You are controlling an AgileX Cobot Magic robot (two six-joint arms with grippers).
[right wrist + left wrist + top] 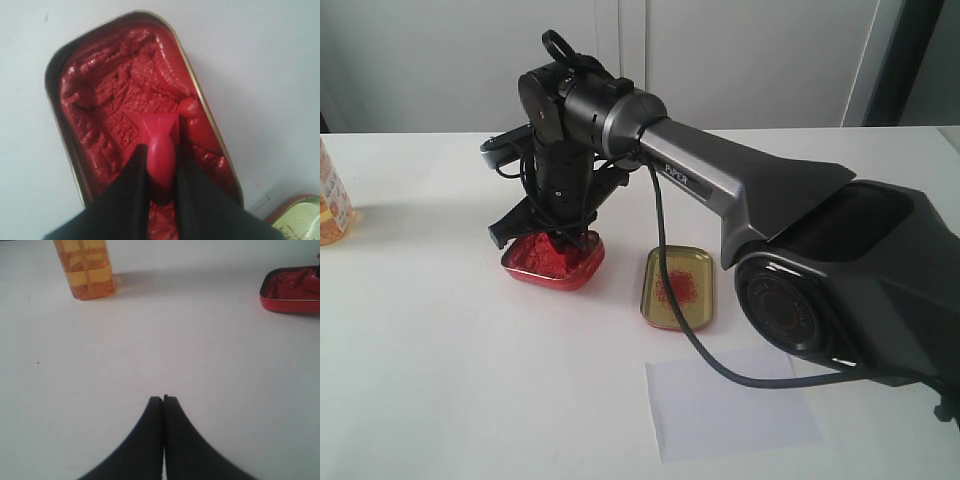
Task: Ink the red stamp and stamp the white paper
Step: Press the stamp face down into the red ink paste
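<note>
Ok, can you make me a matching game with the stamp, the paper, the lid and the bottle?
1 red stamp
2 white paper
3 tin lid
4 orange bottle

A gold inside, red smear
B in the right gripper, at the red paste
C far left of the exterior view
D flat on the table

Pairs: 1-B, 2-D, 3-A, 4-C

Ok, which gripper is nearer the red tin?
Right. The right gripper is over the red tin, holding the stamp in its paste; the left gripper rests shut, well off across table.
</note>
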